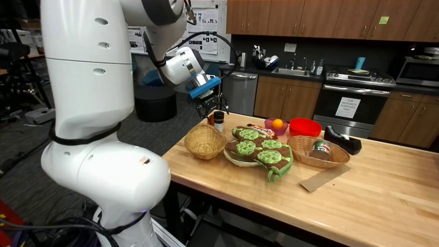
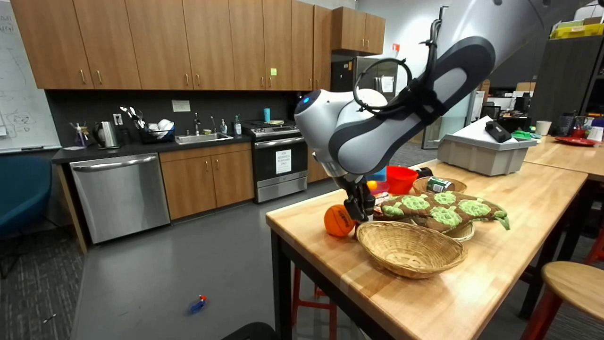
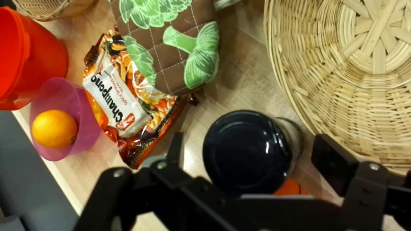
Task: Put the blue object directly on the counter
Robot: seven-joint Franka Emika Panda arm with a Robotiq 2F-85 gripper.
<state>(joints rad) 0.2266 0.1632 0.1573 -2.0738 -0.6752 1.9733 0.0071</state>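
My gripper [image 1: 213, 110] is open above the far left end of the wooden counter [image 1: 377, 192], pointing down. In the wrist view its fingers [image 3: 253, 152] stand wide apart, one on each side of an upright jar with a very dark lid [image 3: 247, 150], with gaps on both sides. The jar [image 1: 218, 126] stands on the counter just below the gripper. No clearly dark-blue chunky item shows on the counter. A small blue item [image 2: 196, 306] lies on the floor beside a red-orange bit; I cannot tell whether it is the blue object.
An orange ball [image 2: 339, 220] and a wicker bowl [image 3: 321, 96] flank the jar. Nearby are a noodle packet [image 3: 112, 99], a brown-green quilted cloth [image 1: 257, 145], a purple bowl [image 3: 86, 115] with an orange, a red bowl [image 1: 305, 127], a basket [image 1: 298, 151] with a can and a tape dispenser [image 1: 343, 141].
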